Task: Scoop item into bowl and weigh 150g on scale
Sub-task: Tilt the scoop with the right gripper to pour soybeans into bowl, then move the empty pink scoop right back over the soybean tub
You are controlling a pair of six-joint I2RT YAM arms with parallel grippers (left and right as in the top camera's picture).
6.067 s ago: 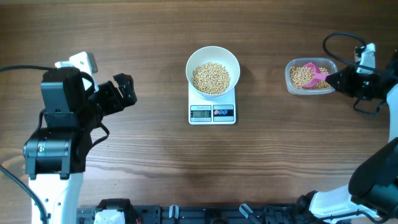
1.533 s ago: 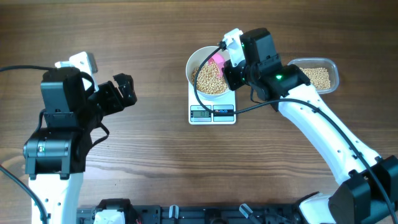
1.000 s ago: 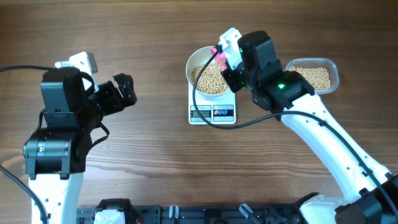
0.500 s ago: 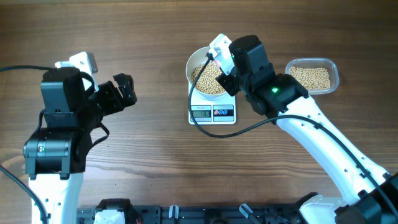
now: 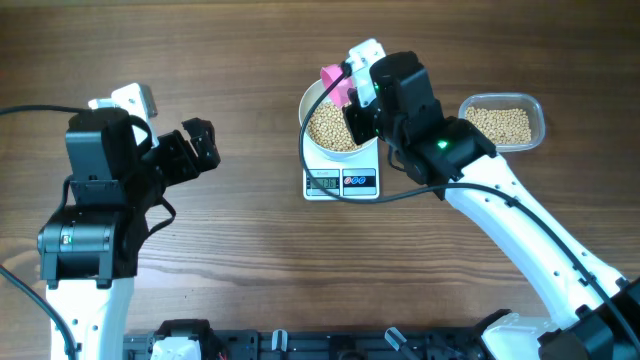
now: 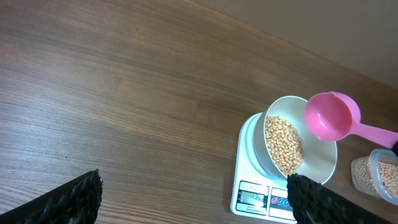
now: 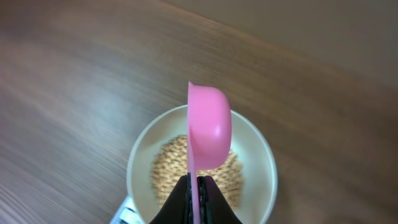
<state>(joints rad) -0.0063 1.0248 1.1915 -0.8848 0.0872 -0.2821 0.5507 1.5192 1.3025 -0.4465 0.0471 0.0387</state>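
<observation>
Scale [image 5: 341, 183] readout illegible to you. Right gripper [image 7: 198, 194] clamps pink scoop [image 5: 333, 79] handle, cup pointing far-left over bowl [image 5: 305, 118]. Left gripper [image 6: 193, 186] fingers apart.

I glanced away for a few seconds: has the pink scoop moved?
Yes. In the overhead view the pink scoop has gone left from the clear tub and now hangs above the bowl on the scale, pinched in the right gripper.

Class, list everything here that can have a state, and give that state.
scale: on, reading unclear.
bowl: upright on scale, partly filled.
beans: heaped in the bowl.
pink scoop: empty, tipped sideways over bowl.
clear tub: open, holding more beans.
left tool: open, empty.
right tool: shut on pink scoop's handle.
</observation>
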